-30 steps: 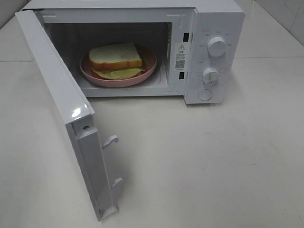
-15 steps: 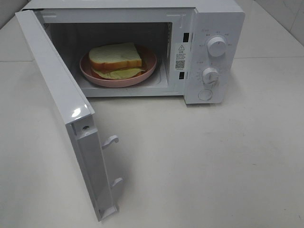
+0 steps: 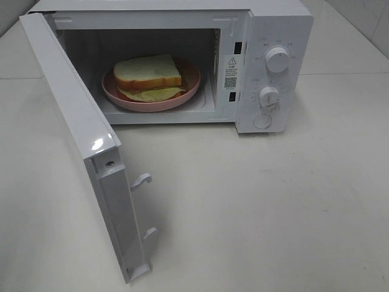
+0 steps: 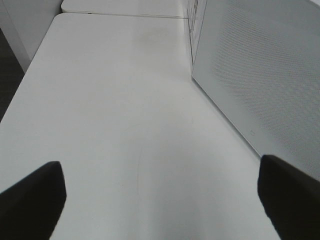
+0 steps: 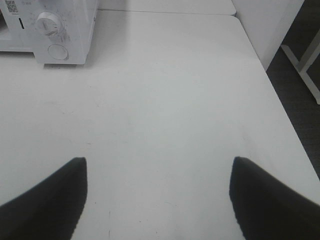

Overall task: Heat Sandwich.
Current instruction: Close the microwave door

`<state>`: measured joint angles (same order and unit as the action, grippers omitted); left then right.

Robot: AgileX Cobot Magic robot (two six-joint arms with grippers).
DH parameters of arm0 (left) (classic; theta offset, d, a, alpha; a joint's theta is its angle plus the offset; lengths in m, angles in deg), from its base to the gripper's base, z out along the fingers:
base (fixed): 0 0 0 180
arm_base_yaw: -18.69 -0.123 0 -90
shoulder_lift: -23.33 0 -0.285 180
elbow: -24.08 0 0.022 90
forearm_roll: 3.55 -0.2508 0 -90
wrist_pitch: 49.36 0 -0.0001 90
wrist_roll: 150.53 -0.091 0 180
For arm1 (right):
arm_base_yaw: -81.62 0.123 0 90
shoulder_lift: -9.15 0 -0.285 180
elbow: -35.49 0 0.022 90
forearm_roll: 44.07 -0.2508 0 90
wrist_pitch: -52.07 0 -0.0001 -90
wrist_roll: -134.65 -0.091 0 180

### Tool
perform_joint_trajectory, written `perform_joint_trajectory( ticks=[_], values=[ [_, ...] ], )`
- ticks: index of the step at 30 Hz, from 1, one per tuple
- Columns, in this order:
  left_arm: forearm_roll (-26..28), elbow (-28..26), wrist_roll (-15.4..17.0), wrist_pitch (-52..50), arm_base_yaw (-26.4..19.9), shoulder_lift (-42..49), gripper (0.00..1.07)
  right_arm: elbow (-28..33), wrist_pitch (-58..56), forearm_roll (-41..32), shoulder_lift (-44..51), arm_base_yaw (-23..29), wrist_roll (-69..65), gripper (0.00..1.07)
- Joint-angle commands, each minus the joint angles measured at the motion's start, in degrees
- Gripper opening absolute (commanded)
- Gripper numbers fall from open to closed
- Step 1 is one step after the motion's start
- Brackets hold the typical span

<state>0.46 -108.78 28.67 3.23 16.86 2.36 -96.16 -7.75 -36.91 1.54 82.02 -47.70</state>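
I am looking at a job that is partly done. The sandwich (image 3: 148,73) is lying on the pink plate (image 3: 193,84), and the plate is sitting inside the microwave (image 3: 279,24), so the loading step looks finished.

The door (image 3: 67,103) is hanging wide open, swung out over the table (image 3: 273,207) toward my left side. As I judge it, what is left is closing that door and then setting the two knobs, the upper knob (image 3: 277,60) and the lower knob (image 3: 269,97), to start the heating.

I am holding my left gripper (image 4: 160,200) wide and empty, low over the bare table, with the door's outer face just beside it in the left wrist view. That is putting it in a fair place to push the door shut.

I am holding my right gripper (image 5: 159,200) wide and empty too, over open table, with the microwave's control corner well ahead of it in the right wrist view. Neither gripper is showing in the high view, and neither is touching anything.
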Motion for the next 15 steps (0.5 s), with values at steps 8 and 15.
perform_joint_trajectory(
  ticks=[8, 15],
  values=[
    [0.5, 2.6, 0.1, -15.1, -0.2, -12.2, 0.43, 0.2, 0.5, -0.1, 1.4, -0.4, 0.4, 0.76],
    [-1.4, 2.6, -0.1, -21.7, -0.2, -18.0, 0.04, 0.2, 0.5, -0.1, 1.4, -0.4, 0.4, 0.76]
  ],
)
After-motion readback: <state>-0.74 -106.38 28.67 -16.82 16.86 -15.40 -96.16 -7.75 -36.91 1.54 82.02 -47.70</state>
